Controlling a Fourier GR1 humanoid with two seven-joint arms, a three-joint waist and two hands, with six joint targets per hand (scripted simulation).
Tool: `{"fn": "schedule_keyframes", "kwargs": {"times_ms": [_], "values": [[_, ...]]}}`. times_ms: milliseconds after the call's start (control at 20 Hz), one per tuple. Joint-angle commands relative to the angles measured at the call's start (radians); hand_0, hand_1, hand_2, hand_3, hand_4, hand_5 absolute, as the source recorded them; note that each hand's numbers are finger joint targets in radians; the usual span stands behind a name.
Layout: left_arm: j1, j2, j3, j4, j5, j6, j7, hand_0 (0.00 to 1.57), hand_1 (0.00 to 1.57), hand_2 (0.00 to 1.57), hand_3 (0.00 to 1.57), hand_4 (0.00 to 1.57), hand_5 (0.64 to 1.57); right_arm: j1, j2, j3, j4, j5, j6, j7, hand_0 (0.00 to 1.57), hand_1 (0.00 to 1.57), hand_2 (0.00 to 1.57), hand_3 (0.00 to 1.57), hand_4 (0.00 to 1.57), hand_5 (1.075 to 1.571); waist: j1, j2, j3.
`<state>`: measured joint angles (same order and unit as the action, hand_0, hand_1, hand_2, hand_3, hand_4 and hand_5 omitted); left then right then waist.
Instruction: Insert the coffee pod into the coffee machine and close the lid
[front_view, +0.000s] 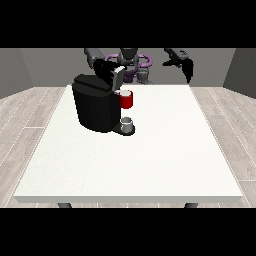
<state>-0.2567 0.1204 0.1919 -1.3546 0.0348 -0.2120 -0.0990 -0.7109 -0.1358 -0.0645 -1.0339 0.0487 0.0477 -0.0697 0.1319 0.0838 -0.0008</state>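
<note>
On the white table (150, 165) nearest you, a grey thing (127, 123) sits on the black coffee machine (95, 107) base, under a red thing at the machine (126, 100). Beyond, the hand at the view's left (106, 70) reaches its lid (117, 77), fingers unclear. The hand at the view's right (186, 66) hangs apart, fingers straight.

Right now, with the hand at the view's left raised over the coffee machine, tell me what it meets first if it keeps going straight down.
Most likely the machine's raised lid: the hand sits just beside and above it, though depth is unclear.
</note>
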Motion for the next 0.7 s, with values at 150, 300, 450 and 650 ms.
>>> {"fn": "schedule_keyframes", "kwargs": {"times_ms": [150, 300, 450, 650], "values": [[-0.041, 0.026, 0.024, 0.07, 0.013, 0.01, 0.007, 0.0, 0.0, 0.0, 0.0, 0.18, 1.571, -0.08, 0.054, 0.08, -0.008, 0.069, -0.016, 0.08, 0.0, 0.0, 0.0, 0.0, 0.21, 1.571, -0.021, -0.024, 0.0004], [-0.034, -0.007, -0.028, -0.01, 0.015, 0.011, 0.063, 0.0, 0.0, 0.0, 0.0, 0.0, 1.571, -0.09, 0.046, 0.066, 0.05, 0.098, -0.042, 0.027, 0.0, 0.0, 0.0, 0.0, 0.15, 1.571, 0.038, -0.018, 0.0009], [-0.042, 0.024, 0.007, 0.036, 0.014, 0.01, -0.018, 0.0, 0.0, 0.0, 0.0, 0.12, 1.571, -0.091, 0.09, 0.108, 0.018, 0.118, -0.038, 0.056, 0.0, 0.0, 0.0, 0.0, 0.11, 1.571, -0.008, -0.032, 0.0005], [-0.001, -0.051, -0.075, -0.032, -0.021, 0.042, -0.039, 0.0, 0.0, 0.0, 0.0, 0.19, 1.571, -0.1, 0.089, 0.053, 0.055, 0.096, -0.062, -0.007, 0.0, 0.0, 0.0, 0.0, 0.12, 1.571, 0.02, -0.027, 0.0008]]}}
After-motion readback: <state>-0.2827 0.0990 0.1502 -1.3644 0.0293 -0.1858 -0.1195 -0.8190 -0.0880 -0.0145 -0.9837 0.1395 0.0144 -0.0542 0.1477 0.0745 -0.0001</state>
